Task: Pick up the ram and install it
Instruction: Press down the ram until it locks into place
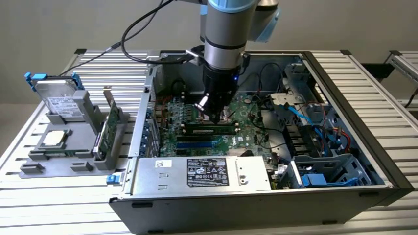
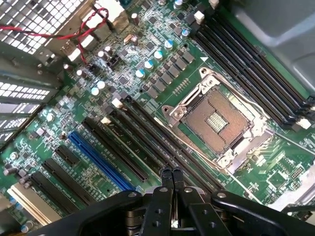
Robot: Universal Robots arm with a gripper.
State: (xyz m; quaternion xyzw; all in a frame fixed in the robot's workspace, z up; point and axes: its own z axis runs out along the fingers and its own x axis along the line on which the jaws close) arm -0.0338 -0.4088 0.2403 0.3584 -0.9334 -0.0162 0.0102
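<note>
Wrist view puts my gripper (image 2: 172, 173) low over the motherboard (image 2: 147, 93), its two black fingers pressed together with nothing between them, tips just above the long black memory slots (image 2: 147, 132) and beside the bare CPU socket (image 2: 216, 118). From the exterior view I see the gripper (image 1: 210, 113) inside the open computer case (image 1: 365, 161), and the ram (image 1: 207, 130) lies seated in a slot directly beneath the fingertips, apart from them as far as I can judge.

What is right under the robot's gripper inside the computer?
Under the gripper sits the green motherboard with long black memory slots and the open silver processor socket. The gripper's black body covers the slots' near ends.
</note>
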